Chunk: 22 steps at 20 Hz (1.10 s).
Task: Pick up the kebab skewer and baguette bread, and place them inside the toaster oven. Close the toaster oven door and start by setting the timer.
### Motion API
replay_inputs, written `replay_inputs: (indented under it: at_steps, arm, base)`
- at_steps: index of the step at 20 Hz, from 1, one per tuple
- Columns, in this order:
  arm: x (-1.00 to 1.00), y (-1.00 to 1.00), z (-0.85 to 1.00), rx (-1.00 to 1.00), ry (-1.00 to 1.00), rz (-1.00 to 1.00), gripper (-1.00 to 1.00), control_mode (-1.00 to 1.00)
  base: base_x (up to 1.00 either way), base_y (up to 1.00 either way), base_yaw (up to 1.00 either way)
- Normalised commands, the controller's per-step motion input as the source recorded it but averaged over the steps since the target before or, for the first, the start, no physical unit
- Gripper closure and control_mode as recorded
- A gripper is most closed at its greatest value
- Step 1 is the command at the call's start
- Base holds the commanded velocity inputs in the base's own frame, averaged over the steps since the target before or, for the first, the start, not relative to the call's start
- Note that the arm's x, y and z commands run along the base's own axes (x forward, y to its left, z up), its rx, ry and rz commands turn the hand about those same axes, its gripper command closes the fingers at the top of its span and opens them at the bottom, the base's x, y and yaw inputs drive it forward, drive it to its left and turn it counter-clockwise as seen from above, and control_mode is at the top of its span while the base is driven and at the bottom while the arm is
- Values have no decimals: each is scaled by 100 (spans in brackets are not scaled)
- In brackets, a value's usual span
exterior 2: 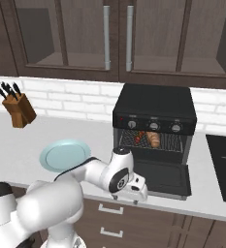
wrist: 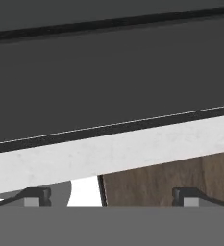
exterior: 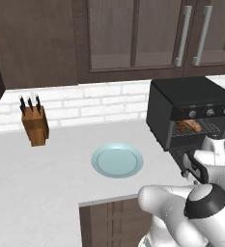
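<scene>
The black toaster oven (exterior 2: 154,104) stands on the counter with its door (exterior 2: 163,177) dropped flat open. On its rack lie the golden baguette bread (exterior 2: 154,139) and, just left of it, the kebab skewer (exterior 2: 139,136); both also show in the left base view, the bread (exterior: 193,126) beside the skewer (exterior: 183,127). My gripper (exterior 2: 135,192) hangs at the counter's front edge by the door's front left corner. In the hand view the gripper (wrist: 112,197) is open, its tips wide apart and empty, facing the dark door panel (wrist: 108,81) and the white counter edge (wrist: 113,153).
An empty pale blue plate (exterior 2: 63,155) sits left of the oven. A wooden knife block (exterior 2: 18,110) stands far left by the tiled wall. Silver knobs (exterior 2: 153,125) line the oven front. A dark cooktop (exterior 2: 223,167) lies at the right. Wood cabinet fronts (wrist: 180,173) run below the counter.
</scene>
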Motion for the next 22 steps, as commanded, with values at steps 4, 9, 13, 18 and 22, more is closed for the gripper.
replay_inputs:
  at_steps: [4, 9, 13, 18, 22]
  arm:
    - [0, 0, -45, 0, -17, 0, -100, -100]
    - [24, 0, -20, 0, -15, 0, -100, -100]
    - [36, 0, -11, -2, -11, 0, -100, -100]
    - [54, 0, -11, -8, -4, 0, -100, -100]
    - [61, 2, -14, -6, -1, 0, -100, -100]
  base:
    - [0, 0, 0]
    - [0, 0, 0]
    - [0, 0, 0]
    - [0, 0, 0]
    - [0, 0, 0]
